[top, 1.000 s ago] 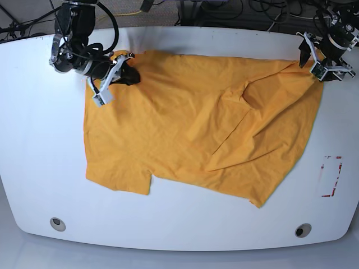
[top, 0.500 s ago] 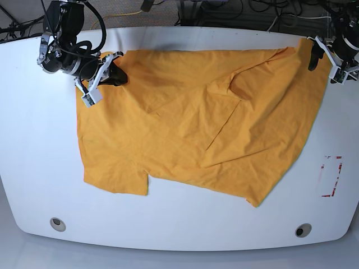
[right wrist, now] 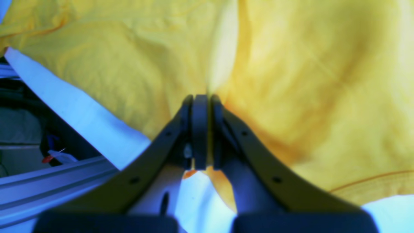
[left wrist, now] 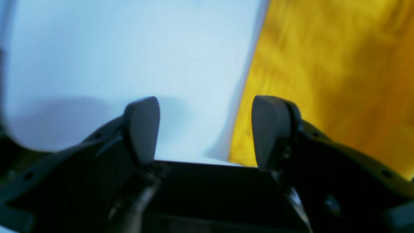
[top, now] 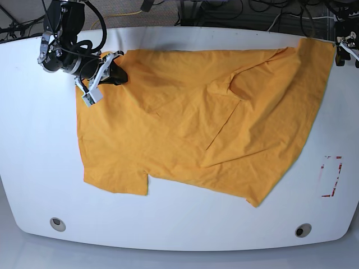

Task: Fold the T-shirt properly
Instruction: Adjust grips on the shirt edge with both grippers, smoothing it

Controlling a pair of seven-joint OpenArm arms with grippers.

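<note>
Right gripper [right wrist: 201, 129] clenched on the T-shirt [top: 190, 123]; left gripper [left wrist: 206, 129] released, so tugging probably bunches cloth

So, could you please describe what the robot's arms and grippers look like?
Both grippers are black. The left gripper has rounded dark-grey pads on angular black fingers. The right gripper has slim black fingers with small holes. In the base view its arm is black with silver joints, white brackets and looping black cables.

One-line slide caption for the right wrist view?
Right gripper shut on a fold of the orange-yellow T-shirt, white table visible at left.
</note>
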